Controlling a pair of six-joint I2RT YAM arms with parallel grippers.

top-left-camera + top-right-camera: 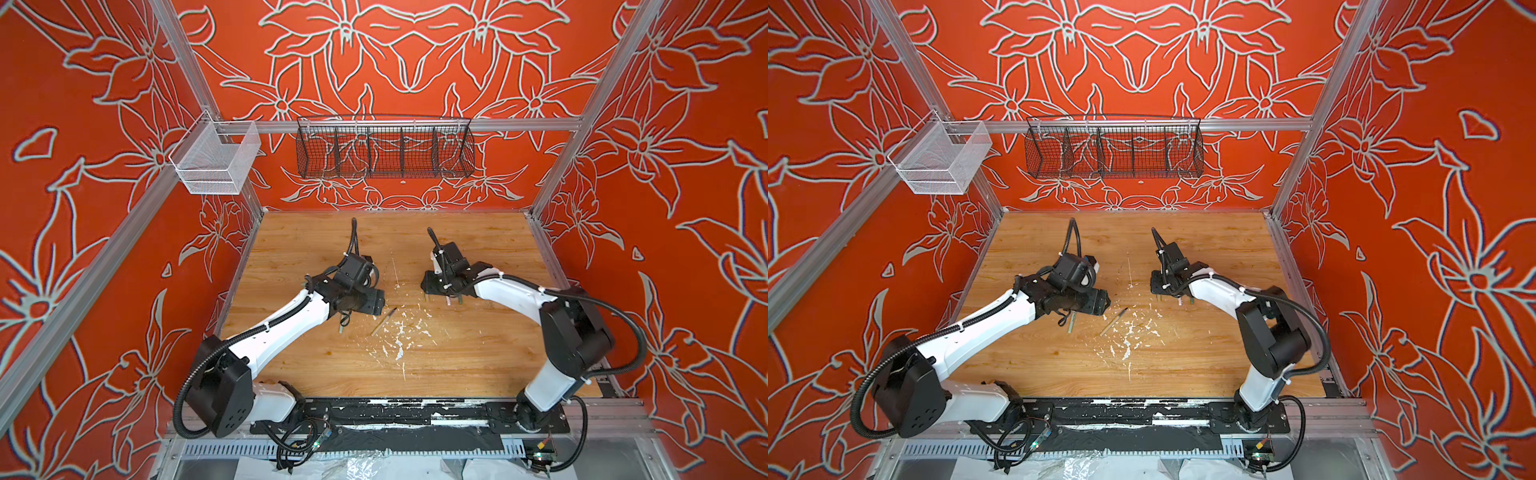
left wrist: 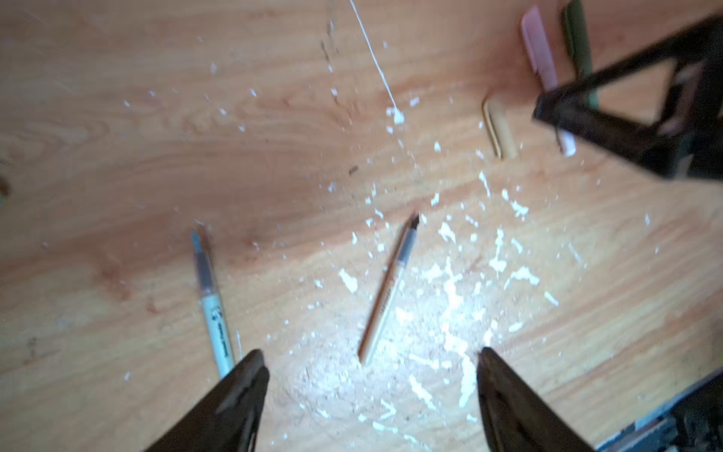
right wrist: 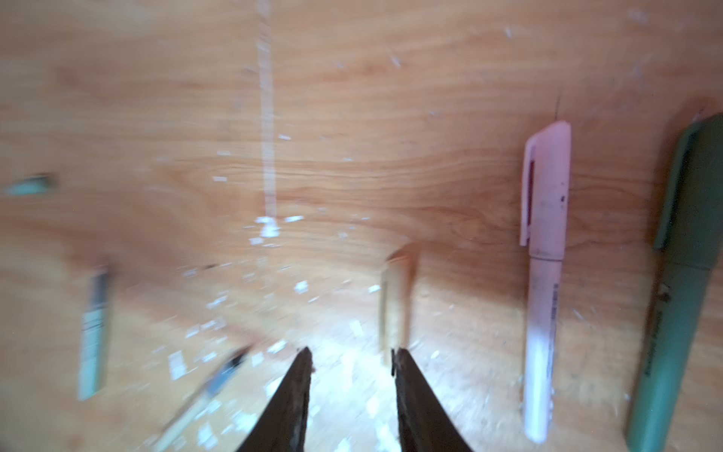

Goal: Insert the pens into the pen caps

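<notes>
In both top views we see the tan pen (image 1: 383, 321) lying on the surface (image 1: 478, 365) at the edge of the paint flecks (image 1: 400, 338). From the left wrist, our left end effector (image 2: 370, 353) gapes wide and empty over those flecks, with the pale green pen (image 2: 213, 305) beside them. From the right wrist, the right end effector (image 3: 352, 352) stands narrowly parted and empty, and the tan cap (image 3: 395, 309) lies at the flecks' edge.

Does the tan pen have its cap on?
No, the tan pen lies with its dark tip bare, and the tan cap lies apart from it.
</notes>
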